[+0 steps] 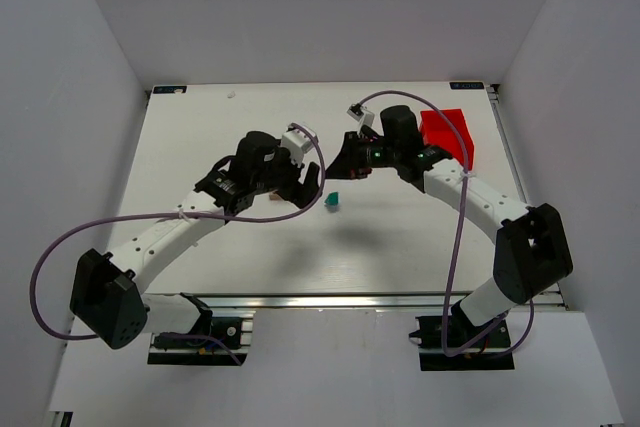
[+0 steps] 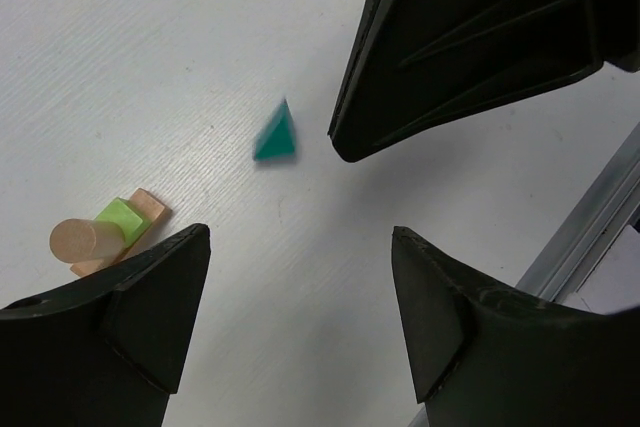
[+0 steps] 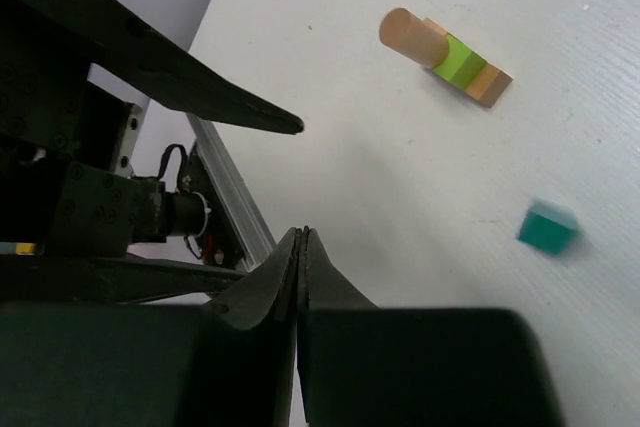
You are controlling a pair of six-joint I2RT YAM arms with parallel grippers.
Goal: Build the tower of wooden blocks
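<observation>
Black fingers spread wide on the left claw [image 2: 298, 247], nothing between them, hanging well above the table [image 1: 200, 147]. Right claw [image 3: 302, 235]: fingers pressed flat together, nothing in them. Two claws, tips facing each other across a small gap in the overhead view.

Out from the claws: one teal block [image 1: 333, 199], loose on the table between the two tips and a little nearer the arm bases. Both wrist views show it blurred, so I can't read its shape or heading.

Further out is the stack [image 3: 445, 55], and it is standing upright. Count three pieces: one tan cylinder [image 2: 80, 239], one lime block [image 2: 120, 215], one tan slab [image 2: 152, 211] beneath them. That makes four wooden pieces with the teal one, which sits well apart from the other three.

The cylinder stands on end, its round end face turned toward the left wrist camera. The stack rises from the table, with the cylinder on top, lime in the middle and the slab at the bottom.

Only the wrist cameras show the whole stack; from overhead the left arm hides most of it. Only the overhead shows the one red bin [image 1: 447, 135], at the far right, behind the right claw.
</observation>
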